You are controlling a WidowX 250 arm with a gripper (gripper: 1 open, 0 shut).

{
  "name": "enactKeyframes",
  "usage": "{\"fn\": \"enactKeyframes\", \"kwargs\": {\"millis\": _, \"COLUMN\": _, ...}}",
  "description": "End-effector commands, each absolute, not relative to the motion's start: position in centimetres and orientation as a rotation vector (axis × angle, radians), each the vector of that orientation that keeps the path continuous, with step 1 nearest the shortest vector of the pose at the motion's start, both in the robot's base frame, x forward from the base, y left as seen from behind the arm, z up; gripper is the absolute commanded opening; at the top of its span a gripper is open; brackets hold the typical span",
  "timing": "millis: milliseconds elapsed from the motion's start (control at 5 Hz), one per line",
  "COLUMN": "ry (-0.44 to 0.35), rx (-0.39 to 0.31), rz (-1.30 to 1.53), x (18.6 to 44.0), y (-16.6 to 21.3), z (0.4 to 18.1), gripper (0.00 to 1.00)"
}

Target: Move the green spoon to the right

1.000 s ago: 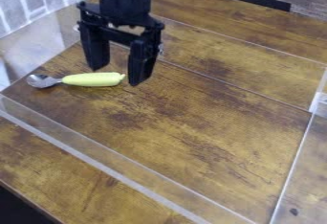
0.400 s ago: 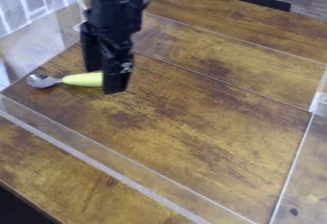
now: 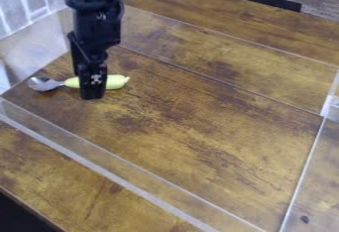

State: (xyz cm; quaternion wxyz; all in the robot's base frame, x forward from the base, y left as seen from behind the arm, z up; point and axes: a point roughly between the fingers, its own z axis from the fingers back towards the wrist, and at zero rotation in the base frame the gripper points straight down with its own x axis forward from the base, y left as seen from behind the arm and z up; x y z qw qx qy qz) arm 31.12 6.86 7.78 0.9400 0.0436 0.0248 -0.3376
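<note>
Hanging over the spoon [image 3: 93, 81] at the worktop's [image 3: 212, 107] left side, the gripper [image 3: 91, 85] points down, fingers spread wide and holding nothing. Closing off-centre could pinch only the rounded handle, which may squirt sideways or pivot toward the clear wall [image 3: 47, 38].

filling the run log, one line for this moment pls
gripper: open, pointing down over spoon handle | spoon: flat on table, left side, not gripped | phase: pre-grasp
</note>
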Motion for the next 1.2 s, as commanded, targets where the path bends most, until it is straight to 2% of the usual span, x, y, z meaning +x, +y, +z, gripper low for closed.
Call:
{"fn": "enactKeyframes", "kwargs": {"millis": 0, "ry": -0.014, "rx": 0.140, "rz": -0.739, "x": 32.6, "y": 8.2, "z": 7.9, "gripper": 1.00}}
{"fn": "enactKeyframes", "kwargs": {"millis": 200, "ry": -0.027, "rx": 0.161, "rz": -0.707, "x": 33.6, "y": 10.7, "z": 7.2, "gripper": 1.00}}
{"fn": "enactKeyframes", "kwargs": {"millis": 400, "ry": -0.044, "rx": 0.180, "rz": -0.652, "x": 34.2, "y": 12.9, "z": 6.8, "gripper": 0.00}}
{"fn": "enactKeyframes", "kwargs": {"millis": 1000, "ry": -0.157, "rx": 0.148, "rz": -0.907, "x": 32.5, "y": 12.1, "z": 9.0, "gripper": 0.00}}
